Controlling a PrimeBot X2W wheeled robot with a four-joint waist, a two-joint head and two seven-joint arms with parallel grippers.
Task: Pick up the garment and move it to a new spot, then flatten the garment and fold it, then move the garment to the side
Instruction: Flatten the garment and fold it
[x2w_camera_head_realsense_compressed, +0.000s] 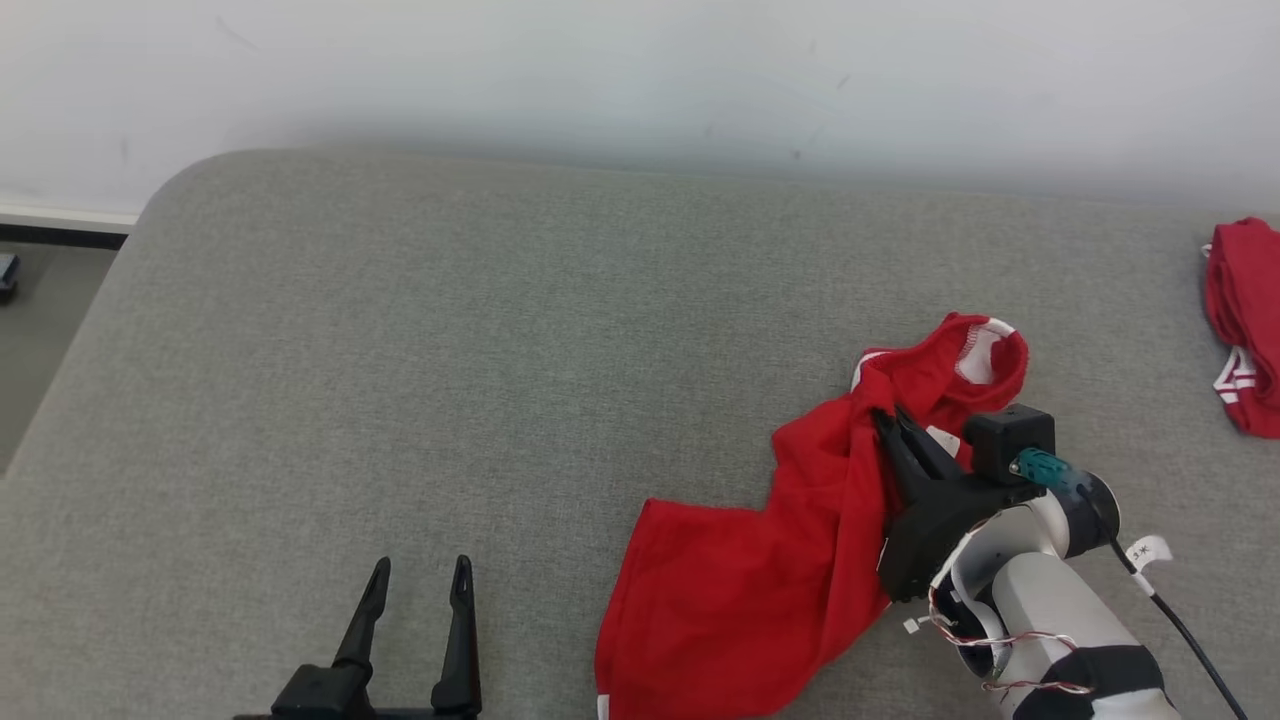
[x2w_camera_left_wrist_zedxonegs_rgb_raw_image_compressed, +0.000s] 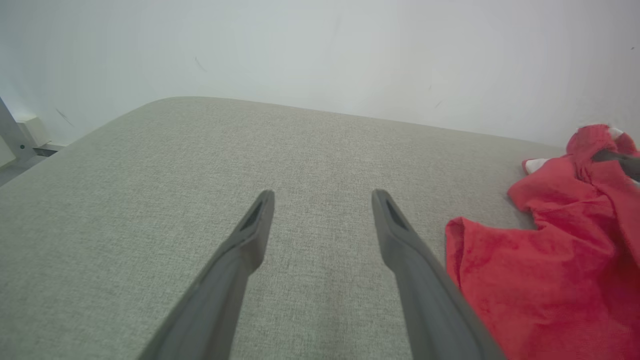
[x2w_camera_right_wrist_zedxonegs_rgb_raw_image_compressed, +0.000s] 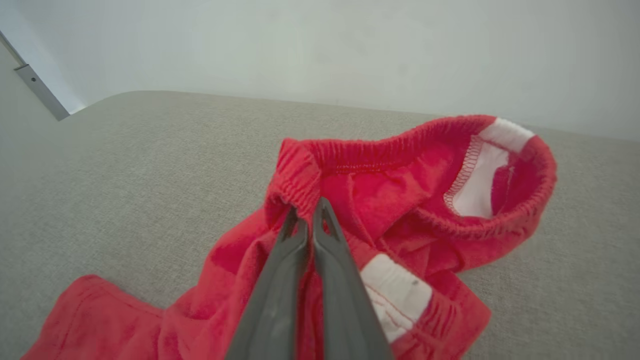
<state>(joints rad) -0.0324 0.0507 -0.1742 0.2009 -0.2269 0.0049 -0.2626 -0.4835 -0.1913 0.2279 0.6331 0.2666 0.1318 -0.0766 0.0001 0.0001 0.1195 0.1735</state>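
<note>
- The red garment (x2w_camera_head_realsense_compressed: 780, 560) looks like a pair of shorts. It's lying crumpled on the grey cushion (x2w_camera_head_realsense_compressed: 400, 350), filling the 4 to 5 o'clock part of the head view.
- One leg is spread fairly flat toward 6 o'clock and runs off the bottom edge. The rest bunches up toward 3 o'clock.
- The elastic waistband (x2w_camera_right_wrist_zedxonegs_rgb_raw_image_compressed: 400, 147) stands up in an open loop at the 1 o'clock end of the garment. You can see white panels inside it and along the side.
- The right gripper (x2w_camera_head_realsense_compressed: 890, 415) comes in from 5 o'clock, and its fingers are pinched together on a gathered bit of that waistband. In the right wrist view the red elastic bunches right over the two tips, with no gap between them.
- The left gripper (x2w_camera_head_realsense_compressed: 421, 565) sits down at 7 o'clock with its fingers spread wide, nothing between them, just bare cushion. It hangs above the cushion, not touching it.
- In the left wrist view the garment's edge lies just beside the left gripper's finger on the 3 o'clock side, not touching it as far as I can see.
- There's a second red cloth (x2w_camera_head_realsense_compressed: 1245, 320) with white stripes way out at 3 o'clock on the cushion's edge, well apart from the garment.
- A pale wall (x2w_camera_head_realsense_compressed: 600, 70) runs across 12 o'clock behind the cushion.
</note>
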